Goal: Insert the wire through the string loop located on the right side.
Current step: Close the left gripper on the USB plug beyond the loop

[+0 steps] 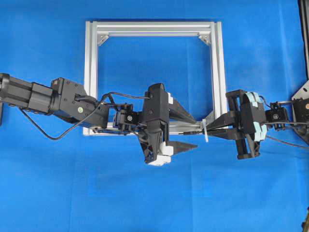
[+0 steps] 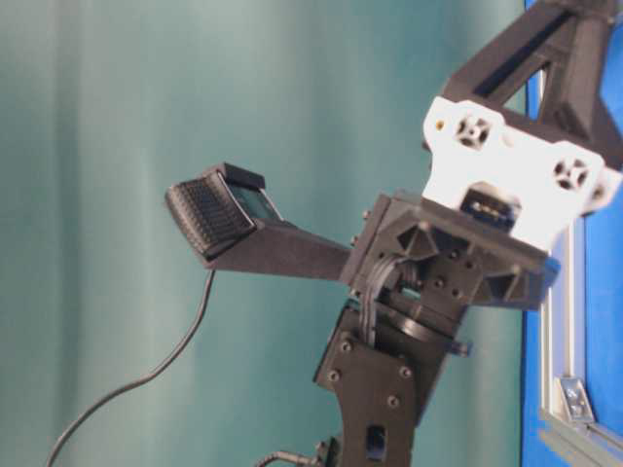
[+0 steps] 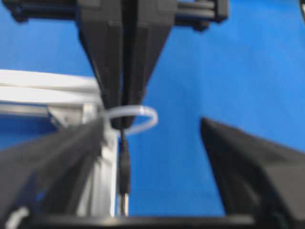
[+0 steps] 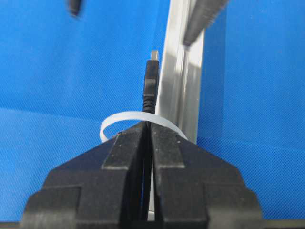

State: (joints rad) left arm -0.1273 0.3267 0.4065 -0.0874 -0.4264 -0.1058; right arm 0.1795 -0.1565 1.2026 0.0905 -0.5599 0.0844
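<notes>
The silver frame [image 1: 91, 72] lies flat on the blue cloth. The white string loop [image 1: 205, 131] hangs at its near right corner. My right gripper [image 1: 209, 129] is shut on the wire [image 4: 151, 86], its tips right at the string loop [image 4: 119, 122]. The black plug sticks out past the loop beside the frame bar [image 4: 183, 71]. In the left wrist view the plug [image 3: 124, 167] with its silvery tip points toward the camera, below the loop [image 3: 145, 117]. My left gripper [image 1: 195, 131] is open, its fingers [image 3: 248, 162] spread on either side of the plug, not touching it.
The left arm [image 1: 63, 99] reaches in along the frame's near bar, with its own black cable [image 1: 48, 130] drooping onto the cloth. The right arm's wrist [image 1: 251, 123] sits just outside the frame's right bar. A dark stand [image 1: 301, 96] is at the far right edge.
</notes>
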